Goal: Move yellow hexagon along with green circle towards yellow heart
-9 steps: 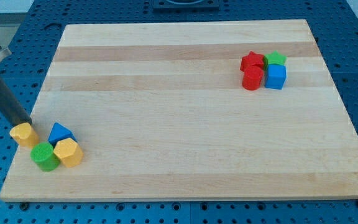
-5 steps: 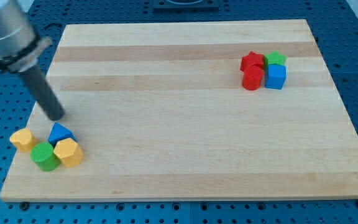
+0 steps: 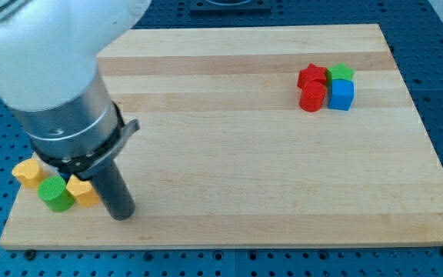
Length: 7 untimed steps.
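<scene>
Camera view: my tip (image 3: 121,215) rests on the wooden counter (image 3: 244,154) just right of a block cluster at the view's lower left.

No fingers exist on this rod, so none are apart or together. The yellow hexagon (image 3: 83,192) touches the green circle (image 3: 54,194), with the yellow heart (image 3: 28,172) just beyond to the left; my tip probably sits on their right to shove them leftward. Far at upper right sit a red star (image 3: 311,75), red block (image 3: 312,97), green block (image 3: 341,72) and blue cube (image 3: 341,95). Blue pegboard surrounds the counter.
</scene>
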Each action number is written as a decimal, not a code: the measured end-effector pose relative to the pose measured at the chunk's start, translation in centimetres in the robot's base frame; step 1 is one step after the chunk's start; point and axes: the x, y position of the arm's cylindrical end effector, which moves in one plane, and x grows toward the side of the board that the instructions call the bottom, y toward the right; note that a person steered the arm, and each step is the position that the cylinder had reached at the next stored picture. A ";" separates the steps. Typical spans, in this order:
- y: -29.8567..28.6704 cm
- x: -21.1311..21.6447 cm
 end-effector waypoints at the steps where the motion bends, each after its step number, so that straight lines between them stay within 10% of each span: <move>1: -0.6 0.0; 7: -7.1 -2.1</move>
